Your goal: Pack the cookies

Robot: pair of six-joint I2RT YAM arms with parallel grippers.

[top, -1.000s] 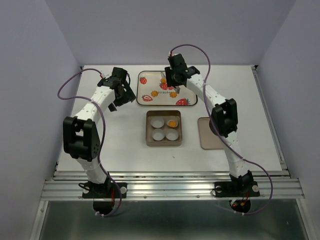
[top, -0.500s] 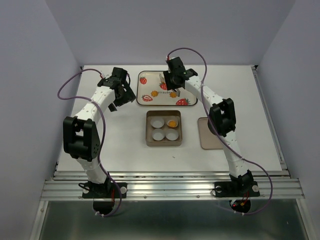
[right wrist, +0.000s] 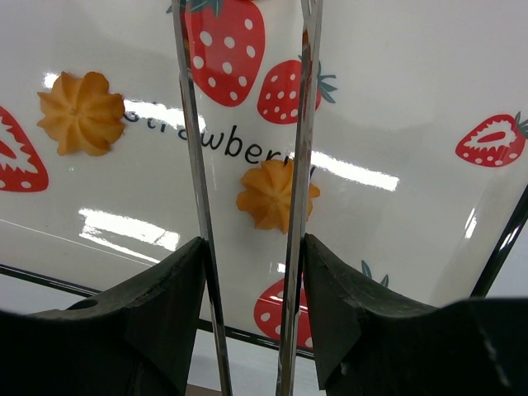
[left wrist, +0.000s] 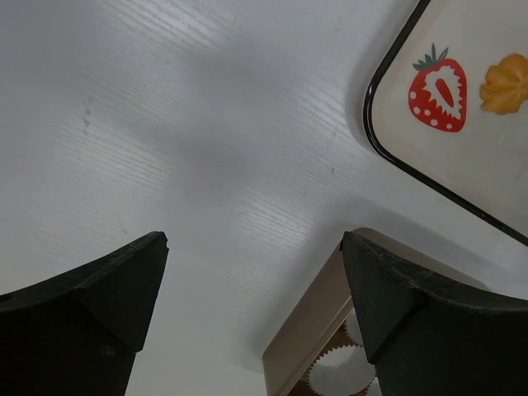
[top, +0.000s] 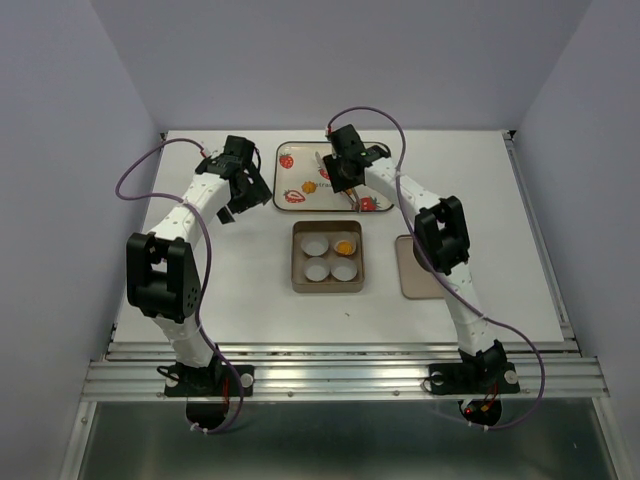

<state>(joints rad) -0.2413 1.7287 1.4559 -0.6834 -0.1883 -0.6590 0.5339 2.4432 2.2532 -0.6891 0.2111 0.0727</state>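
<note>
Two orange-yellow cookies lie on the strawberry tray: one at the left, one under the tong tips. My right gripper is shut on metal tongs, whose blades are slightly apart astride that cookie, the right blade crossing its edge. In the top view my right gripper hangs over the tray; one cookie shows beside it. Another cookie sits in a cup of the tan box. My left gripper is open and empty, left of the tray.
The box holds three empty white paper cups. A flat tan lid lies right of the box. The left wrist view shows the box corner, the tray rim and a cookie.
My right gripper with the tongs has moved down over the tray, onto a cookie. The left arm has not moved.
</note>
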